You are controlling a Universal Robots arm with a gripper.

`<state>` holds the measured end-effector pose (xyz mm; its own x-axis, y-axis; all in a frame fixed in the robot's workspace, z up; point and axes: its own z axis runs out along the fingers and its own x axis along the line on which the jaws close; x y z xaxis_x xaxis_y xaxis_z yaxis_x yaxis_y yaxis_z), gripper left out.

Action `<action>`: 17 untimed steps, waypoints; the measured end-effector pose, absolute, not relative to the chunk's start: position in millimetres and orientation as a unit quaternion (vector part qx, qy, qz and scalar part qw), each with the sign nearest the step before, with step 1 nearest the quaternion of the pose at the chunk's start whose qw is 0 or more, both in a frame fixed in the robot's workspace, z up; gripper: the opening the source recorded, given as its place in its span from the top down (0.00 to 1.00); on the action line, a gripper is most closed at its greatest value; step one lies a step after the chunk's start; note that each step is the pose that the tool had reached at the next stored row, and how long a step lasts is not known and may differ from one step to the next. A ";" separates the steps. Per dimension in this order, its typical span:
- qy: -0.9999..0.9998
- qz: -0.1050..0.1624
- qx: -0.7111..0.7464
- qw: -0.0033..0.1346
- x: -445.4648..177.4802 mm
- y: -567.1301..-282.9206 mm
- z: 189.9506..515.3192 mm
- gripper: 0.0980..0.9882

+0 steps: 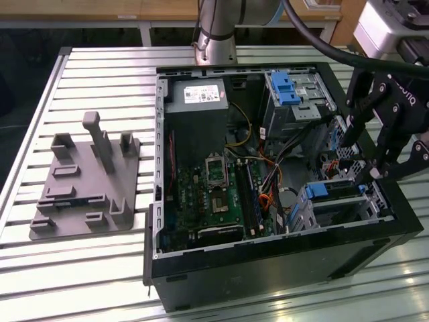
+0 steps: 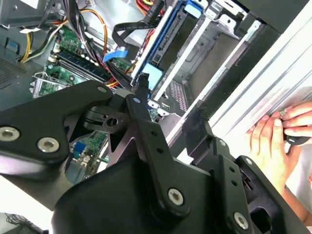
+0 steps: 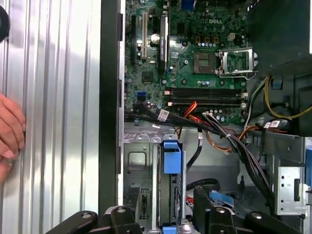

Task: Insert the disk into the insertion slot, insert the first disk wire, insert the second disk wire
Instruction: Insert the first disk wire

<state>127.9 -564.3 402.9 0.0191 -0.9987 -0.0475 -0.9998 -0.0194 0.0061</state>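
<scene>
Fingers (image 3: 204, 202) spread wide and holding nothing, one on each side of the disk (image 3: 173, 163). In the exterior view the gripper (image 1: 362, 155) hangs over the middle of the case's edge, on the exterior view's right.

The disk stands in the slot (image 3: 139, 161), its blue caddy showing between the perforated walls. I'd call the disk step done or nearly so, though I can't tell if it is fully home. In the second wrist view one fingertip (image 2: 142, 83) sits close above the caddy's blue frame (image 2: 163, 44).

To do this well, any push should run straight along the slot's rails, never skewed, or the caddy could bind against the sheet metal. The black cable bundle (image 3: 234, 141) and an orange cable (image 3: 192, 109) pass just beside the slot, so the open fingers need to stay clear of them. A snag there could tug on the motherboard (image 3: 195, 48).

Further out, a taller bay with a blue latch (image 1: 288, 87) stands at the far end, with the power supply (image 1: 198, 114) beside it. The case lies on a slatted metal counter (image 1: 87, 268), and a grey fixture plate (image 1: 87, 181) sits well apart on the exterior view's left. A person's hand (image 3: 9, 126) rests on the counter near the case.
</scene>
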 end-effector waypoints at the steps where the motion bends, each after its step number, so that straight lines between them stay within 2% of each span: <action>1: 0.700 0.018 -0.714 0.014 127.9 -560.9 402.7 0.48; 5: 0.700 0.017 -0.714 0.013 127.9 -544.0 402.6 0.48; 7: 0.700 0.012 -0.714 0.007 127.9 -535.6 402.2 0.48; 17: 0.699 -0.051 -0.711 -0.057 132.6 -524.4 401.8 0.48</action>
